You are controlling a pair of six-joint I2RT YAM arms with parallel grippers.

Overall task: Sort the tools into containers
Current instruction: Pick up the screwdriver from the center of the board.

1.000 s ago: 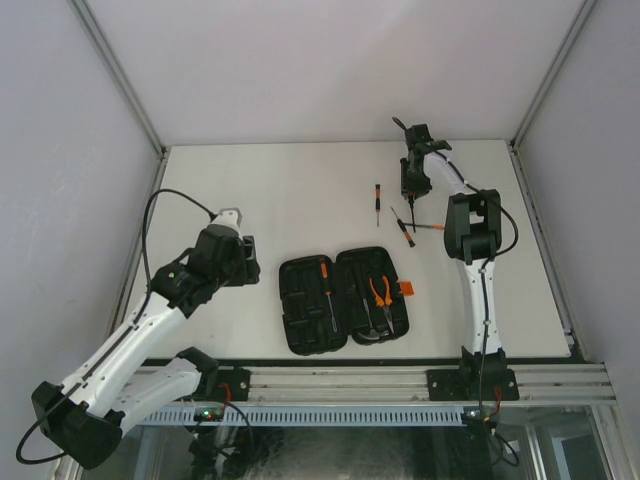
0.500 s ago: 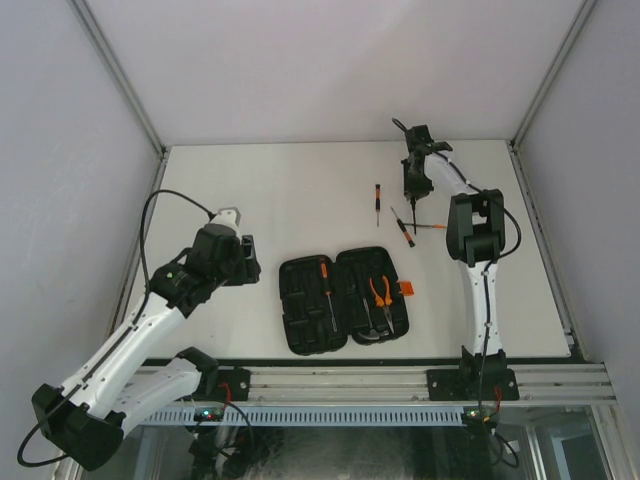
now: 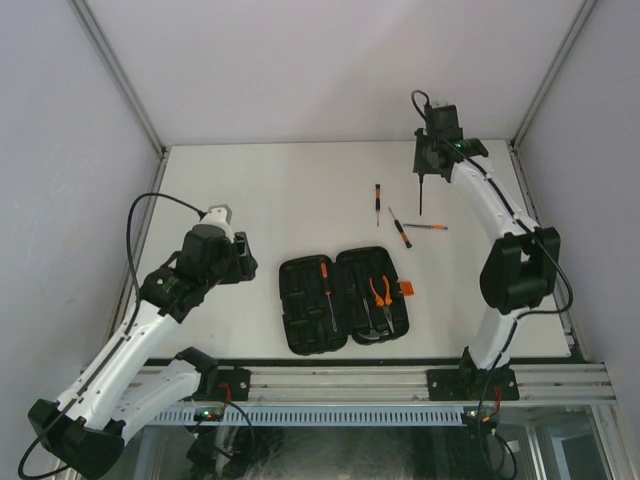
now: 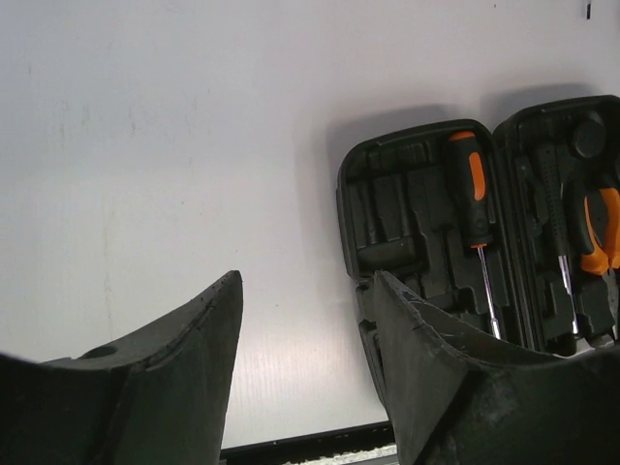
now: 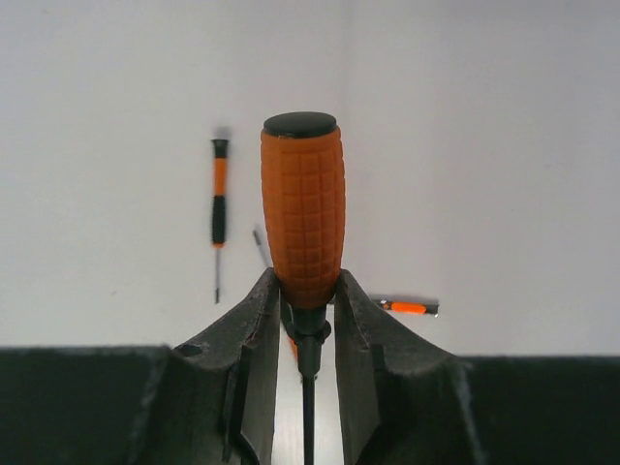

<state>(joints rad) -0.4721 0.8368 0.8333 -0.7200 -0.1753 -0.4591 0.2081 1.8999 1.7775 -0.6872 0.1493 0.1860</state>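
My right gripper (image 3: 428, 162) hangs above the far right of the table, shut on a large orange-handled screwdriver (image 5: 302, 208). The fingers pinch the handle's lower end and its dark shaft (image 3: 421, 195) points down. Three thin screwdrivers lie loose on the table (image 3: 377, 197), (image 3: 401, 231), (image 3: 428, 227). The black tool case (image 3: 300, 330) lies open near the front edge. It holds an orange-and-black screwdriver (image 3: 325, 276) and orange-handled pliers (image 3: 380, 290). My left gripper (image 3: 224, 216) is open and empty, hovering left of the case (image 4: 407, 223).
White walls with metal corner posts close in the table at the back and sides. An aluminium rail (image 3: 340, 385) runs along the near edge. A small orange latch (image 3: 407, 290) sticks out on the case's right side.
The right arm has stretched up and back to the right, lifting the large screwdriver off the table. Its jaws closed on the handle. The left arm rose slightly.
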